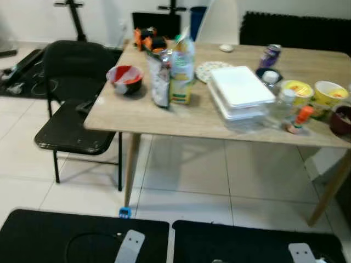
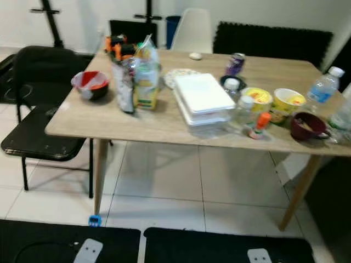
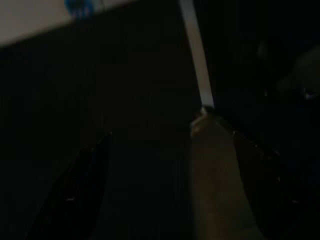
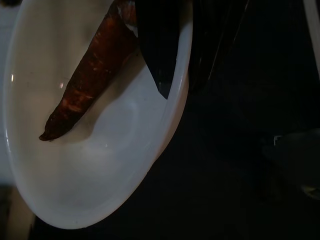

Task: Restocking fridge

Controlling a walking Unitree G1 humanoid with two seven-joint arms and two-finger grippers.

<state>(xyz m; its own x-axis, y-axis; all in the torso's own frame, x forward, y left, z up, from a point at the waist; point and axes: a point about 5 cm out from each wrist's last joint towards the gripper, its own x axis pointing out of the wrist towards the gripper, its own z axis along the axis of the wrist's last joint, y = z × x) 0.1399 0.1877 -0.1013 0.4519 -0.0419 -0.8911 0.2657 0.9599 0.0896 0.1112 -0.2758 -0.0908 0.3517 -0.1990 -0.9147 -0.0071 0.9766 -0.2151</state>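
In the right wrist view, a white plate (image 4: 90, 150) carries a long reddish-brown vegetable (image 4: 90, 80). My right gripper (image 4: 182, 75) is shut on the plate's rim, one black finger (image 4: 157, 45) lying over the plate's inside. In the dark left wrist view, my left gripper (image 3: 170, 170) hangs open over a dark mat with a long pale object between its fingers. Ahead stands a wooden table (image 1: 142, 118) with food on it: a red bowl (image 1: 126, 78), a carton and bags (image 1: 178, 71), stacked white lidded trays (image 1: 239, 90), a purple can (image 1: 270, 55), yellow cups (image 1: 296, 90) and a water bottle (image 2: 322, 87).
A black folding chair (image 1: 71, 109) stands at the table's left end, and a white chair (image 2: 192, 33) behind it. Black mats (image 1: 82, 235) cover the floor close to me, with a small blue object (image 1: 124, 212) at their edge. White tiles lie under the table.
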